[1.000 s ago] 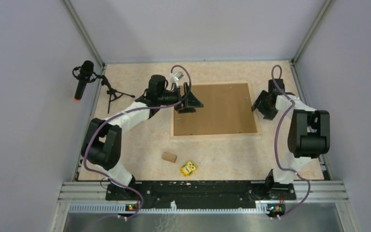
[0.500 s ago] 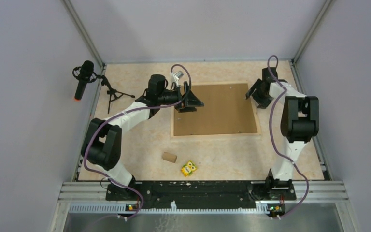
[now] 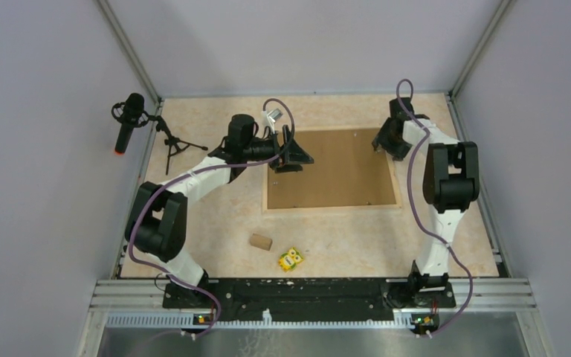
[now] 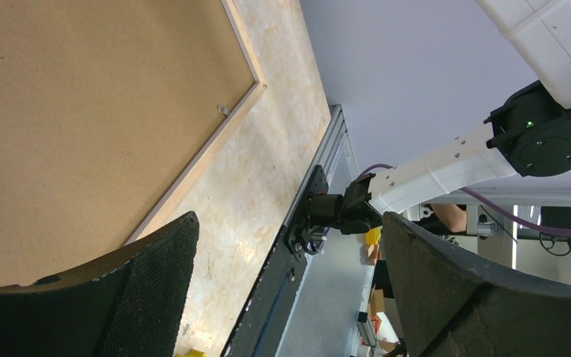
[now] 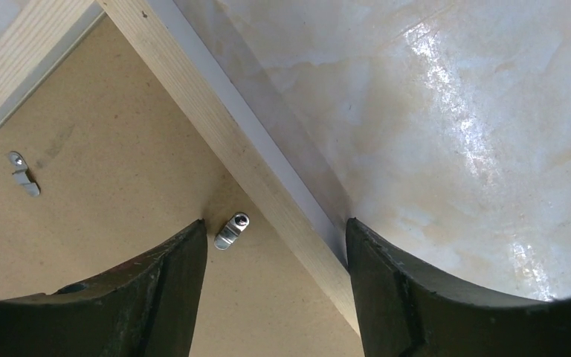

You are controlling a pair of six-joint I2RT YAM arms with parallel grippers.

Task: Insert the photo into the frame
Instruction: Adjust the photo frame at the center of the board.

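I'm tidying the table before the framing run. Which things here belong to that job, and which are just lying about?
Job: frame, back side up; backing board in it; metal clips. Photo not in view.
Lying about: microphone on tripod; small brown cylinder; yellow owl toy.

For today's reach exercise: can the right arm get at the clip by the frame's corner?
Probably yes: its open end effector hangs over the clip, with nothing between them.
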